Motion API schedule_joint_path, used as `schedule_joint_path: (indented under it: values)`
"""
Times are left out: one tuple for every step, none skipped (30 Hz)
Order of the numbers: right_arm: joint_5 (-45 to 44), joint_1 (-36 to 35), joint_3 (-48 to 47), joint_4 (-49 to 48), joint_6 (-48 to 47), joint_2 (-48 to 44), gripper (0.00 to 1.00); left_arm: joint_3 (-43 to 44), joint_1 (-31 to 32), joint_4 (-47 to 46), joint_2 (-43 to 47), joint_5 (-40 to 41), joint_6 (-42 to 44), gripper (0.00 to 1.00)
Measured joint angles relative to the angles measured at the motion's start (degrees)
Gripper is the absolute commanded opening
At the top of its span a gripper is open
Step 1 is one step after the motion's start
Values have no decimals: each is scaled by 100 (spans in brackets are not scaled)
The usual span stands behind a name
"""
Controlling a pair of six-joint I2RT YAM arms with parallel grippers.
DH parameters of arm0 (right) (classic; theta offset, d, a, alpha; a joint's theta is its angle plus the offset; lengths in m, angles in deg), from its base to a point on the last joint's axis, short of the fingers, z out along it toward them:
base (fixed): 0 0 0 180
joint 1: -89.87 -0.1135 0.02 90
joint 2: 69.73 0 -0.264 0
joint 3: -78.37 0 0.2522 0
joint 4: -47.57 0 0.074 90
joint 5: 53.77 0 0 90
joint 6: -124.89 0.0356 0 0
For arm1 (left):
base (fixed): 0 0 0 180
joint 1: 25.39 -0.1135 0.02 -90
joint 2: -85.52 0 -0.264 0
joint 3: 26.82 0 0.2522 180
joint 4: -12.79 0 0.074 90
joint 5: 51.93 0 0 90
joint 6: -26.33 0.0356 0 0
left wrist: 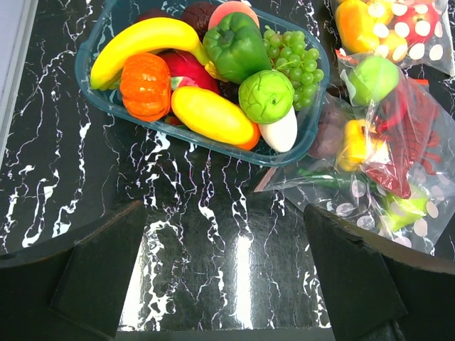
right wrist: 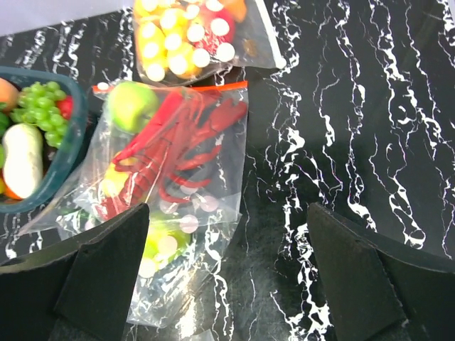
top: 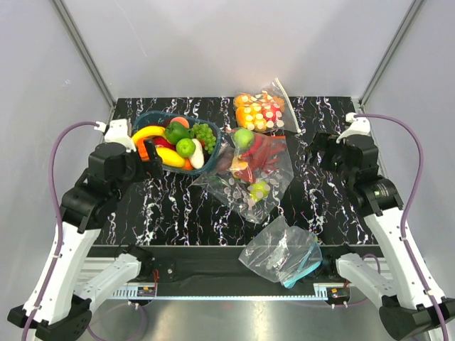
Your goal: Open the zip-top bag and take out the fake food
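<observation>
The zip-top bag (top: 277, 250), clear and crinkly with a teal zipper strip (top: 307, 263), lies flat and looks empty at the table's front edge, right of centre. The fake food sits in a teal basket (top: 144, 118) at the back left: a yellow banana (top: 147, 133), a peach (top: 180, 122), a green round fruit (top: 185, 147) and green grapes (top: 204, 133). In the left wrist view the banana (left wrist: 142, 42) and green fruit (left wrist: 266, 96) lie ahead of my left gripper (left wrist: 224, 213). My left gripper (top: 147, 155) is open and empty beside the basket. My right gripper (top: 321, 150) (right wrist: 227, 209) is open and empty over bare table.
A larger clear bag with red pieces and a green apple (top: 250, 170) (right wrist: 170, 153) lies mid-table, touching the basket. A small bag of orange and red-white pieces (top: 260, 110) (right wrist: 188, 35) lies at the back. Grey walls stand on three sides.
</observation>
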Motion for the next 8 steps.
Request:
schedule_joint_path:
  values:
    - [17, 0, -13, 13, 0, -48, 100, 0, 0, 0, 2, 11, 0, 99]
    - [46, 2, -31, 33, 0, -98, 100, 0, 0, 0, 4, 15, 0, 99]
    - [57, 4, -52, 61, 0, -131, 100, 0, 0, 0, 4, 24, 2, 99]
    - [61, 4, -63, 76, 0, -157, 100, 0, 0, 0, 4, 31, 0, 99]
    - [63, 4, -74, 105, 0, -173, 100, 0, 0, -2, 4, 35, 0, 99]
    - [61, 4, -83, 133, -2, -181, 100, 0, 0, 0, -2, 35, 2, 99]
    - [61, 4, -90, 155, -4, -181, 100, 0, 0, 0, -4, 35, 2, 99]
    - [61, 4, -94, 184, -7, -181, 100, 0, 0, 0, -2, 35, 2, 99]
